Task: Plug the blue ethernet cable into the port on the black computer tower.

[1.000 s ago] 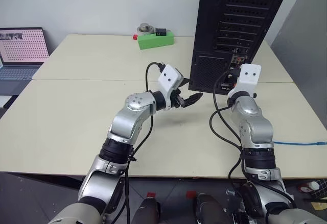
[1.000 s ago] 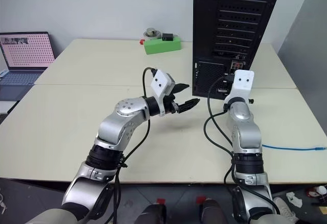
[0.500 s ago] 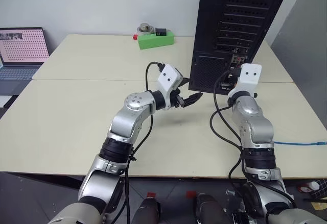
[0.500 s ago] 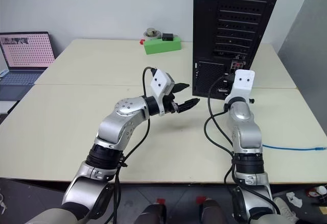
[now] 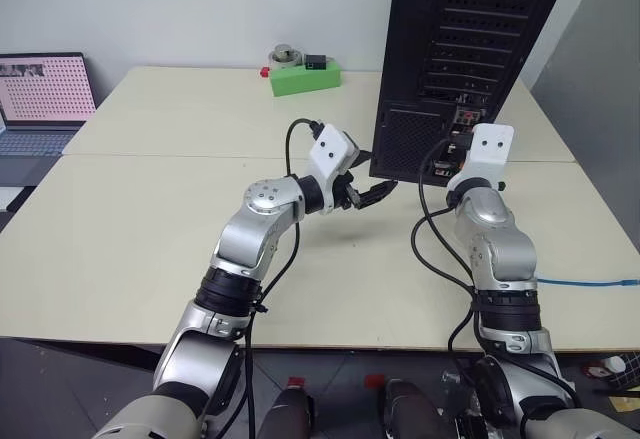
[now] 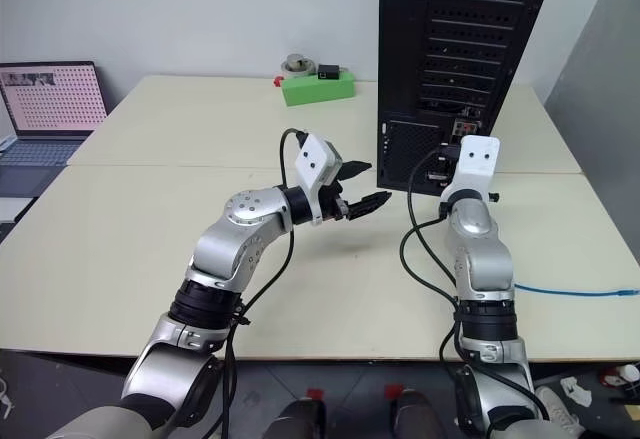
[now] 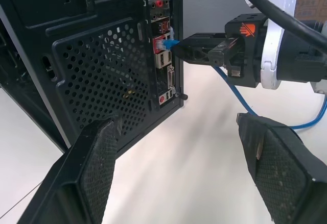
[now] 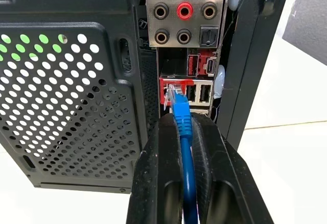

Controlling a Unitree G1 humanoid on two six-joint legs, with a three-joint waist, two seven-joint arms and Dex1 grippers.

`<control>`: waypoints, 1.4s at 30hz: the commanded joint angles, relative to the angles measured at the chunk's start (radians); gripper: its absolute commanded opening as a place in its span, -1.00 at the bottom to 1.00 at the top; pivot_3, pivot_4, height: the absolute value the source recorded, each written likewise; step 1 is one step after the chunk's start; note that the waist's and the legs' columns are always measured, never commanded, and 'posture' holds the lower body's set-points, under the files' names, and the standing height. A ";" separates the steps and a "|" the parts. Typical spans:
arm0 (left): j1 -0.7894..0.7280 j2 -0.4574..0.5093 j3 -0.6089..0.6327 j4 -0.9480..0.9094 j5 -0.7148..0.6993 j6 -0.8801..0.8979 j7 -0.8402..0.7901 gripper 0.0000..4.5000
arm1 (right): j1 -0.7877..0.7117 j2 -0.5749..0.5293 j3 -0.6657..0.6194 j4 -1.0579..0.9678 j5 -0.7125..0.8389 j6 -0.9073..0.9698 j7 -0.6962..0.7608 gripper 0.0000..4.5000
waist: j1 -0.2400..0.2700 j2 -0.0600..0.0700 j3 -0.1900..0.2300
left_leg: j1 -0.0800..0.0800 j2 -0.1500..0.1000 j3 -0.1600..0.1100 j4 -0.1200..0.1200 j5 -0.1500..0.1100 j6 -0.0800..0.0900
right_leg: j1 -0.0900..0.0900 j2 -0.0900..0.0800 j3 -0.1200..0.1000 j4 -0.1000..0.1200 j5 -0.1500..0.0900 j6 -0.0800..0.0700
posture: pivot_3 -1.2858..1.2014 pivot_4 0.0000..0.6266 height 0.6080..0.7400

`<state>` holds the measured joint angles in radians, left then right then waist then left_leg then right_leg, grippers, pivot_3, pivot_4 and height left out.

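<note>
While the black computer tower (image 5: pixel 470 54) stands upright at the far side of the pale table (image 5: pixel 150 209), the right gripper (image 8: pixel 183 132) is pressed right up to its rear panel, fingers pinched tight on the blue ethernet cable (image 8: pixel 182 124). The clear plug tip sits at the mouth of the port (image 8: pixel 173 94), a socket in the red-framed block of the tower's connector strip, just beside the perforated grille (image 8: pixel 66 96); whether the plug is fully seated I can't tell. Above that block on the tower sit the round audio jacks (image 8: pixel 184 11), one red among the black ones. Behind the gripper, the cable runs back from the tower, and a stretch of it lies across the table toward its right edge (image 5: pixel 590 282).

The left gripper (image 6: pixel 362 187) hovers just in front of the tower's lower corner, aimed across at the connector strip, its two black fingers (image 7: pixel 94 173) spread wide and holding nothing, clear of the tower and of the cable. Well to the left of the tower, near the table's back edge, sits a small green box (image 5: pixel 304 77), and much farther left a laptop (image 5: pixel 40 99) with its screen lit.
</note>
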<state>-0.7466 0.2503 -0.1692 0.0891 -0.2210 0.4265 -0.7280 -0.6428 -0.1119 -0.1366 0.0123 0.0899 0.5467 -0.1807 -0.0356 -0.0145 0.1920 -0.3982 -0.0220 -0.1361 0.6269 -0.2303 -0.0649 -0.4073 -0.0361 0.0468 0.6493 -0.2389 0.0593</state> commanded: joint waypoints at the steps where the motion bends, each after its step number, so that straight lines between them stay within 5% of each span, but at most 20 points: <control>1: -0.018 -0.002 0.005 -0.022 0.006 -0.017 0.007 0.69 | -0.058 0.009 0.005 -0.003 -0.035 -0.046 -0.032 -1.00 | 0.000 0.000 0.000 | 0.000 0.000 0.000 0.000 0.000 0.000 | 0.000 0.000 0.000 0.000 0.000 0.000 | 0.03 -0.52 1.00; 42: -0.027 -0.013 0.011 0.001 0.038 -0.018 0.061 0.69 | -0.192 0.040 0.006 0.269 -0.068 -0.191 -0.057 -1.00 | -0.024 0.000 0.000 | 0.001 0.000 0.001 0.001 0.010 0.008 | 0.000 0.000 0.001 0.000 0.009 0.004 | 0.03 -0.52 1.00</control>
<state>-0.7484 0.2393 -0.1692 0.1117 -0.1830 0.4266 -0.6686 -0.7819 -0.0592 -0.1200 0.2928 0.0252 0.3952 -0.2413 -0.0599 -0.0143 0.1921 -0.3972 -0.0222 -0.1353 0.6276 -0.2207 -0.0568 -0.4074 -0.0359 0.0473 0.6497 -0.2296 0.0636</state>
